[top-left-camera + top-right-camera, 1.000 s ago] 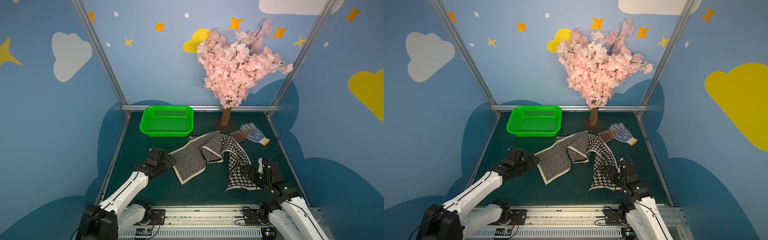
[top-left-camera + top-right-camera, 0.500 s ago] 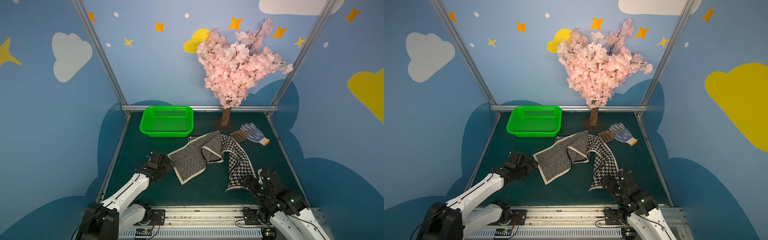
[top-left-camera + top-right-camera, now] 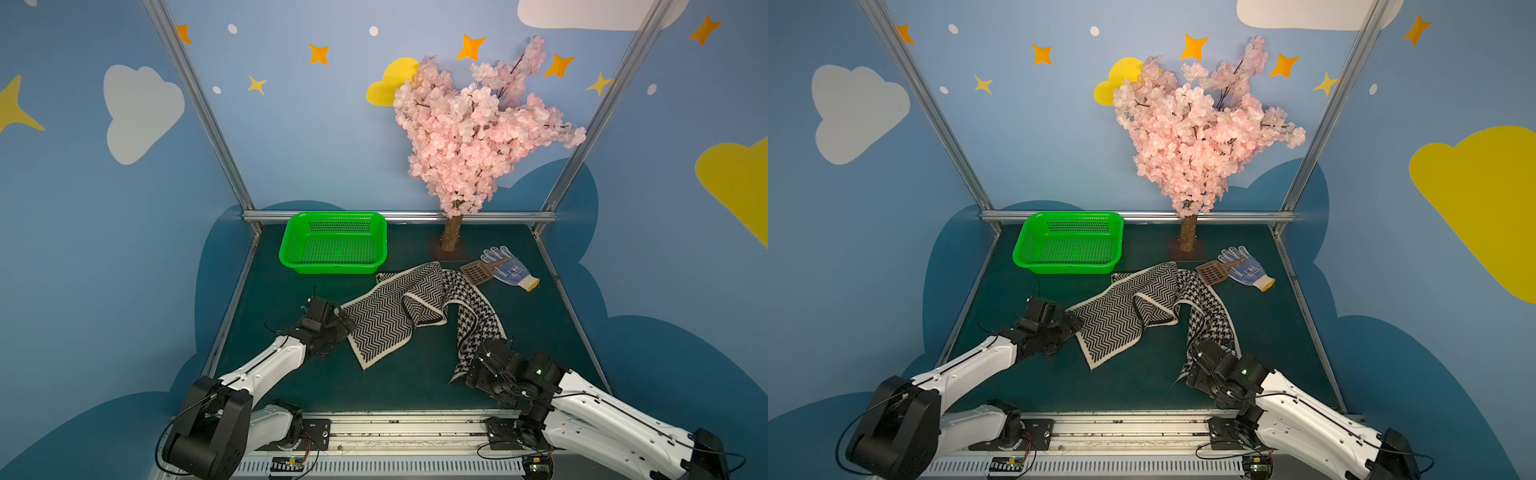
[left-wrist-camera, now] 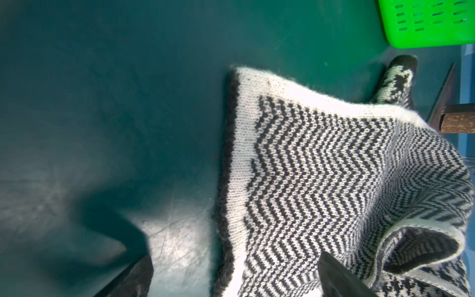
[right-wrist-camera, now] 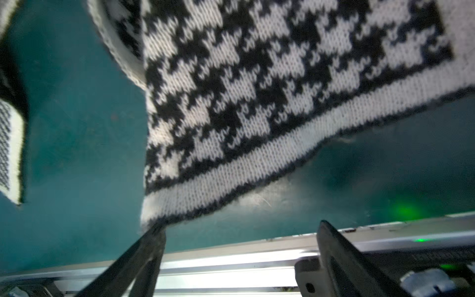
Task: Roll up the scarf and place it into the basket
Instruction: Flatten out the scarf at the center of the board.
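The scarf [image 4: 321, 180] lies zigzag side up on the green mat [image 4: 102, 102], its cream edge between the spread fingers [image 4: 339, 277] of the left gripper [image 4: 235, 255].

Black-white scarf [image 3: 386, 328]: herringbone, houndstooth (cream edging); bright green basket [image 3: 332, 268]; blue-dotted white glove [image 3: 513, 271].

You have no readable text or numbers here; the glove [image 3: 510, 270] bears pale printed marks on its blue back, too small to make out
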You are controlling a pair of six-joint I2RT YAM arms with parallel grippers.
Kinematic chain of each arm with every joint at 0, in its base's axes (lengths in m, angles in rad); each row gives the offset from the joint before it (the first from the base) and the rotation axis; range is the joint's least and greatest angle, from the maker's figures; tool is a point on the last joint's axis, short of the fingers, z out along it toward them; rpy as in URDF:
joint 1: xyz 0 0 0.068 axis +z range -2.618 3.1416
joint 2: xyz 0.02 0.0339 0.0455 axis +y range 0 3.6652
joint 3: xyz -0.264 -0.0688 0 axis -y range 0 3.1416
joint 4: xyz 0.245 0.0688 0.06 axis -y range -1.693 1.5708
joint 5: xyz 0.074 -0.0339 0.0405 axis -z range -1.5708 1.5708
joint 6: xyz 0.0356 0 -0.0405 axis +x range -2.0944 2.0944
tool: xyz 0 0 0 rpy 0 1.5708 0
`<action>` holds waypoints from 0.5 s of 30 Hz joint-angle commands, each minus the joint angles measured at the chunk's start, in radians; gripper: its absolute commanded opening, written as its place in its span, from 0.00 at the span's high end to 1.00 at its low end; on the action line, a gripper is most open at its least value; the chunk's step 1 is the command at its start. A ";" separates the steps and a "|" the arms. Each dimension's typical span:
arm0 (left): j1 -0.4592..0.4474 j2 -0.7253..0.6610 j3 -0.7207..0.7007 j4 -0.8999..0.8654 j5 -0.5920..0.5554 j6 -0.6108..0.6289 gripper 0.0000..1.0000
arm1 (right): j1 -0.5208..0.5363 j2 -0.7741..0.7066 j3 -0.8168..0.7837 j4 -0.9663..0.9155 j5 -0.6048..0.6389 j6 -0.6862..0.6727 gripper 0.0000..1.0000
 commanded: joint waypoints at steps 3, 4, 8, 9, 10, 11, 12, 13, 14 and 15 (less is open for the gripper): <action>-0.001 -0.013 0.024 0.009 0.003 0.039 0.00 | 0.006 -0.048 -0.018 0.068 0.080 0.074 0.10; -0.001 -0.010 0.026 0.010 0.007 0.042 0.00 | 0.005 -0.050 -0.021 0.079 0.081 0.077 0.09; -0.001 0.011 0.037 0.015 0.034 0.053 0.00 | 0.008 -0.040 -0.016 0.107 0.054 0.084 0.09; -0.002 0.017 0.037 0.020 0.035 0.054 0.00 | 0.010 -0.032 -0.021 0.116 0.046 0.086 0.09; -0.001 0.021 0.036 0.028 0.034 0.052 0.00 | 0.011 -0.020 -0.026 0.123 0.041 0.086 0.09; -0.001 0.026 0.033 0.038 0.034 0.051 0.00 | 0.010 0.000 -0.034 0.137 0.035 0.088 0.08; -0.001 0.034 0.032 0.045 0.034 0.046 0.00 | 0.010 0.022 -0.046 0.155 0.023 0.096 0.08; -0.002 0.038 0.033 0.049 0.037 0.046 0.00 | 0.011 0.041 -0.058 0.183 0.013 0.100 0.09; -0.002 0.046 0.034 0.052 0.042 0.046 0.00 | 0.012 0.064 -0.073 0.211 0.004 0.111 0.09; -0.002 0.054 0.038 0.052 0.045 0.048 0.00 | 0.015 0.079 -0.083 0.237 0.008 0.120 0.09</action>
